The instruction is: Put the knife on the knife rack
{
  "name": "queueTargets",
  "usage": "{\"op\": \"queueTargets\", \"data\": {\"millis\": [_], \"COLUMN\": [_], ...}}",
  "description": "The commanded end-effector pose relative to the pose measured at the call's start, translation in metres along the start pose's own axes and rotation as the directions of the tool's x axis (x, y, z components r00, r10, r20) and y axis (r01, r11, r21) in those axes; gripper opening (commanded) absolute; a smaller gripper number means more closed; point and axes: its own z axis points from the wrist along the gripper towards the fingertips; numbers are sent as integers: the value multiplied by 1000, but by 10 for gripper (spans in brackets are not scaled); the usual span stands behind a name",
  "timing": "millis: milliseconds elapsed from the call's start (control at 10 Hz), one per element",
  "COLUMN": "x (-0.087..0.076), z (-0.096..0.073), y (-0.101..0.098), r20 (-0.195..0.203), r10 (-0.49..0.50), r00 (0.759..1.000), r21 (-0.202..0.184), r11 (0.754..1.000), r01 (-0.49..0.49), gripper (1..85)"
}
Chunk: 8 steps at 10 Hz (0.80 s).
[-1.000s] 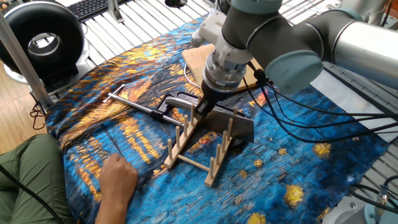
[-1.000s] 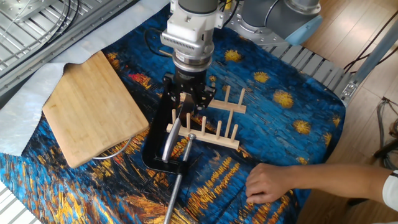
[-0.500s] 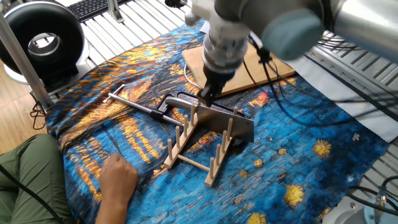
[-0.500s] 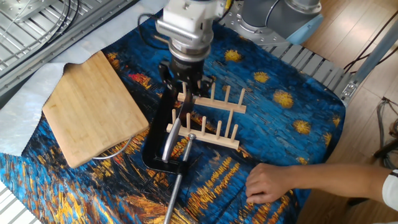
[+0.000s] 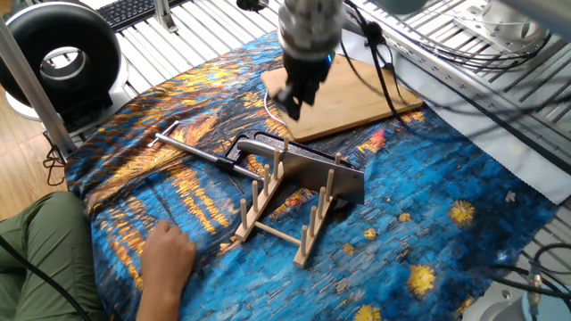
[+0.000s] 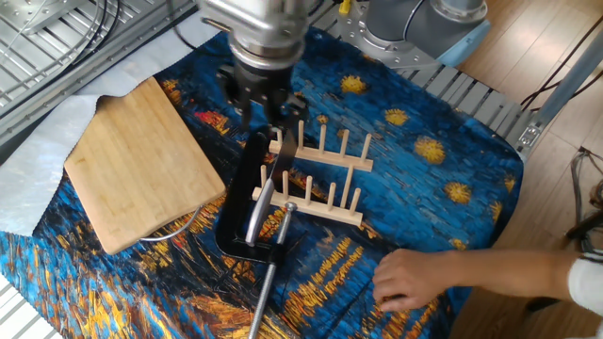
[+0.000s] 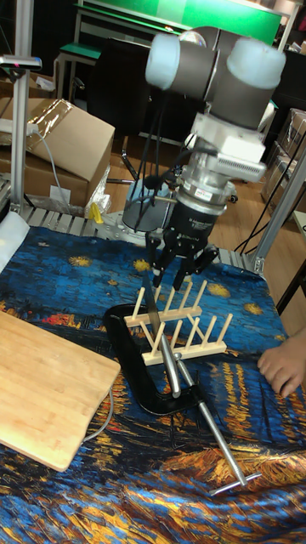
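Observation:
The knife (image 5: 326,172), a broad grey cleaver blade, stands on edge in the knife rack (image 5: 284,207), leaning between its upright pegs. The light-wood knife rack (image 6: 316,179) rests on the blue patterned cloth. My gripper (image 5: 299,96) hangs well above the rack's far end, to the side of the cutting board. It is open and holds nothing. From the tall fixed view the gripper (image 7: 177,270) hovers just above the pegs of the knife rack (image 7: 178,331), apart from the knife.
A black clamp (image 5: 243,147) with a long silver rod (image 5: 192,148) lies against the rack. A bamboo cutting board (image 6: 141,165) sits beside it. A person's hand (image 5: 169,254) rests on the cloth near the rack's front.
The gripper was low at the knife in the rack a second ago. It has let go and risen, drifting toward the cutting board. The knife stays in the rack.

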Motion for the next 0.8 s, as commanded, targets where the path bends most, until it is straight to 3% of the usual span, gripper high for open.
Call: {"op": "queueTargets", "data": {"millis": [0,200,400,700], "x": [-21,-10,0,-5], "z": [-19,-19,-17,-14], "y": [-31,-49,-54,-39], "r20": [-12,-44,-77,-63], "r10": [58,122,209,279], "r00": [998,992,975,958], "r21": [3,53,69,-5], "r11": [998,991,977,960], "r01": [-57,-120,-204,-280], "gripper": [393,380,353,327]}}
